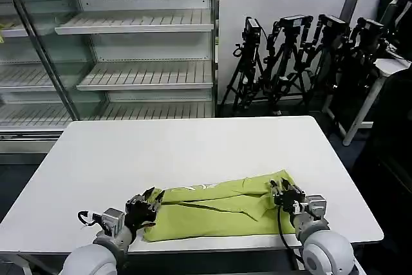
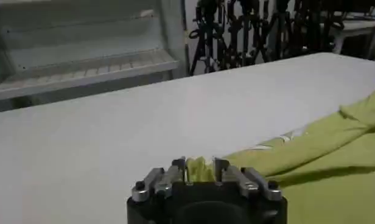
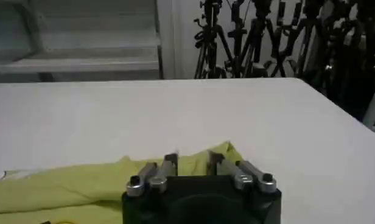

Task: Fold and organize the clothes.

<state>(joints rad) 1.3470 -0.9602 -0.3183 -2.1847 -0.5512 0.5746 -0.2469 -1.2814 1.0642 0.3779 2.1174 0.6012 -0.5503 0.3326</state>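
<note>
Head view: both claws, left claw (image 1: 152,196) and right claw (image 1: 278,189), pinch the T-shirt (image 1: 219,212).

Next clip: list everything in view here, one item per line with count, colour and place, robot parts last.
T-shirt: one, lime yellow-green, folded into a band along the near edge of the table, a bit of white print showing at its far edge.
Table: one, white, in front of the robot.
Shelving unit: one, pale metal with glass, behind the table on the left.
Tripods with cameras: several, black, against the wall behind the table on the right.
Left gripper: one, black and silver, at the shirt's left end, shut on the cloth.
Right gripper: one, black and silver, at the shirt's right end, shut on the cloth.
</note>
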